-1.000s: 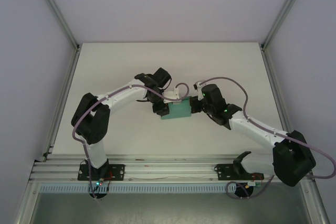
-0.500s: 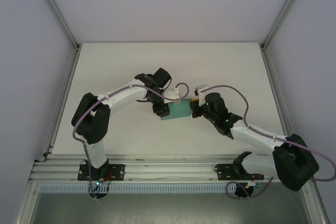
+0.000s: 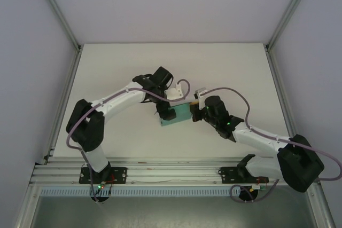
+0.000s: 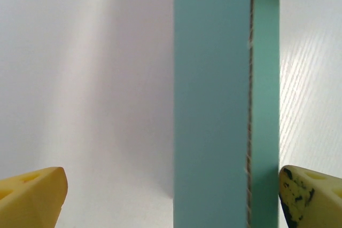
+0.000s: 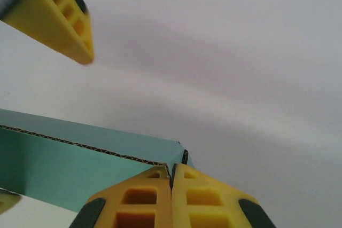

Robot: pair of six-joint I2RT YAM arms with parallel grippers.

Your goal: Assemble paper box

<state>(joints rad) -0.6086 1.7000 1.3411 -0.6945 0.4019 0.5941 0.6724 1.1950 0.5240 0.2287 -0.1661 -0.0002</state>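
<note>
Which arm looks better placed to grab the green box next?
Left. The left claw stands open with the box between its fingers, so it likely only needs to close. The right claw is shut at the box's corner.

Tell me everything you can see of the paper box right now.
The paper box is thin teal-green card with a corrugated cut edge where a darker panel meets a lighter one. It sits near the table centre. The open left gripper straddles it, one finger well clear. The shut right gripper meets its corner; whether it pinches the card is unclear.
</note>
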